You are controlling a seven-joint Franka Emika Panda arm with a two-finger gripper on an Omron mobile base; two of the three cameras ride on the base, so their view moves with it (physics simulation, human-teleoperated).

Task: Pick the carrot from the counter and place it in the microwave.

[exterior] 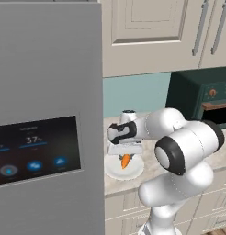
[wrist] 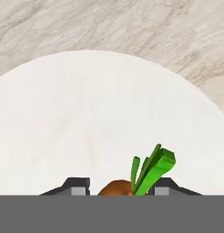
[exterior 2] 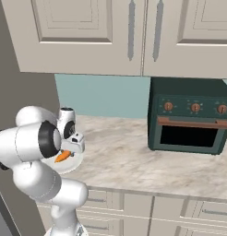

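Resting on a white plate (exterior: 114, 169) near the front edge of the beige marbled tabletop (exterior 2: 134, 156), the carrot (exterior: 126, 160) lay with the hand (exterior: 125, 155) directly over it. In the hand view the orange crown and green top of the carrot (wrist: 145, 175) sat between the two dark fingertips (wrist: 76, 186), which stood narrowed close on either side of it; whether they had yet pinched it firmly could not be told. The carrot looked small, light and stiff, so it would probably lift without bending, but its smooth tapered body seemed likely to slip toward the thin end if squeezed there. The thicker orange part just below the leaves appeared the better place to hold, since the leaves themselves looked soft and would give no purchase. The plate beneath seemed slick and might slide if the fingertips dragged on it. To the right of the plate, well apart, a dark green oven (exterior 2: 189, 115) with round knobs stood against the back wall. Left of the plate, the grey fridge (exterior: 46, 92) carried a dark screen (exterior: 36, 149) reading "37"; the smaller writing on it was too blurred to read, and no brand name showed anywhere.
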